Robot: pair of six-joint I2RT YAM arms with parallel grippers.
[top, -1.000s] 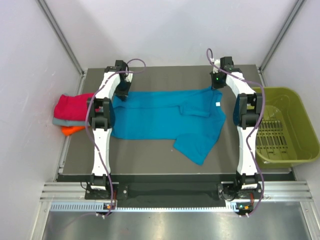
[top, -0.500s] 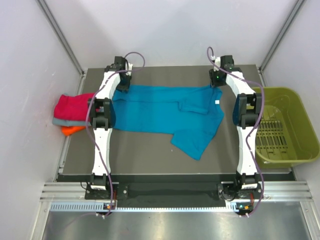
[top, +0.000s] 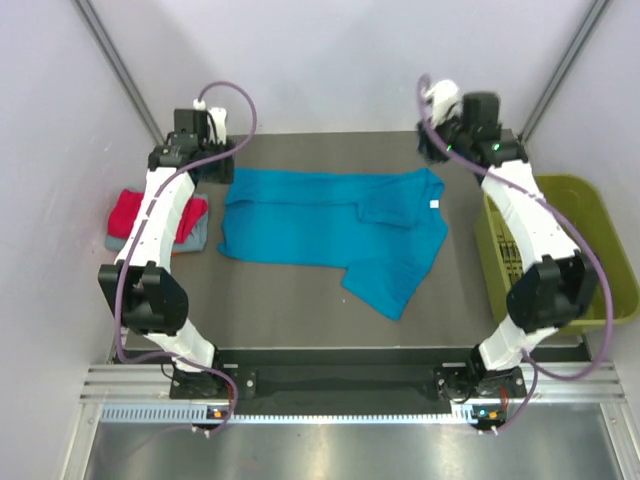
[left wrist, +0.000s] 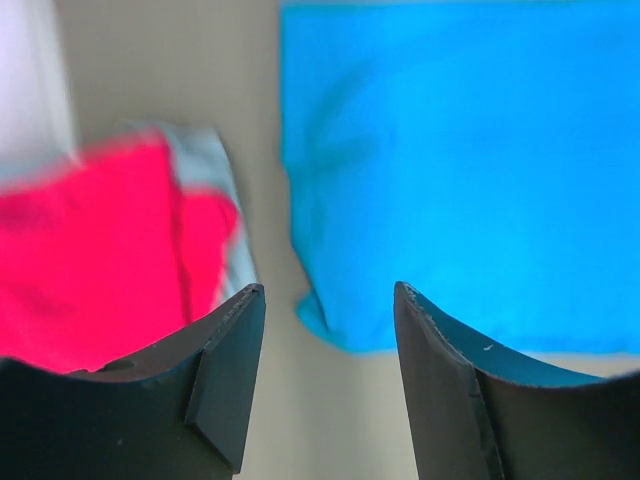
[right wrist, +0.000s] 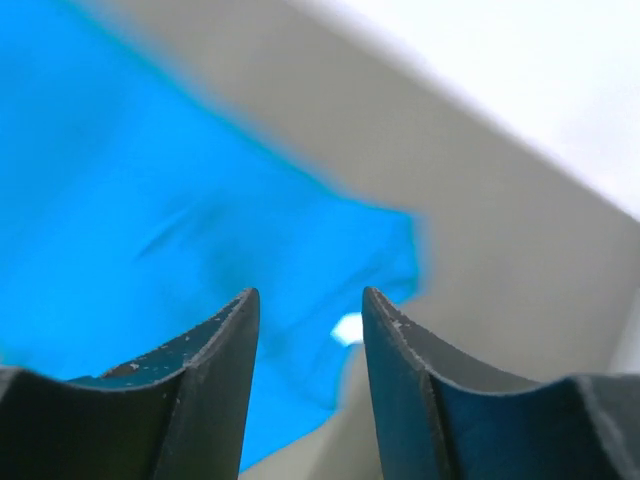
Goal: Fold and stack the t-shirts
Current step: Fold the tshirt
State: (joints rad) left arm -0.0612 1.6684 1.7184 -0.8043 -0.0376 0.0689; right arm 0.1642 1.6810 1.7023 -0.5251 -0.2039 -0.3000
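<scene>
White walls close round a dark tabletop (top: 300, 310) that fills the middle of the overhead view. Two arms reach over it: the left arm (top: 150, 225) bends up the left side and the right arm (top: 530, 215) up the right side, crossing in front of the one green bin (top: 590, 200) at the right edge.

One teal shirt (top: 300, 215) lies spread across the upper centre of the tabletop, its top edge fairly straight, with a flap slanting down toward the lower right. A white tag (top: 437, 206) shows near its upper right corner. At the left edge sits one stack: a magenta shirt (top: 128, 212) on a grey one (top: 195, 235). No orange shirt shows now.

A second ago both arms were stretched low along the shirt's sides, wrists at its top corners. Now they have lifted clear and swung outward, and the shirt has settled nearer the top edge.

Left jaws stand well apart and hold nothing, hanging over the bare strip between stack and teal shirt. Right jaws are also parted and empty, above the tagged corner.

I judge that the shirt has been pulled flat and let go. Folding is not yet begun, and the slanting flap needs straightening first.
</scene>
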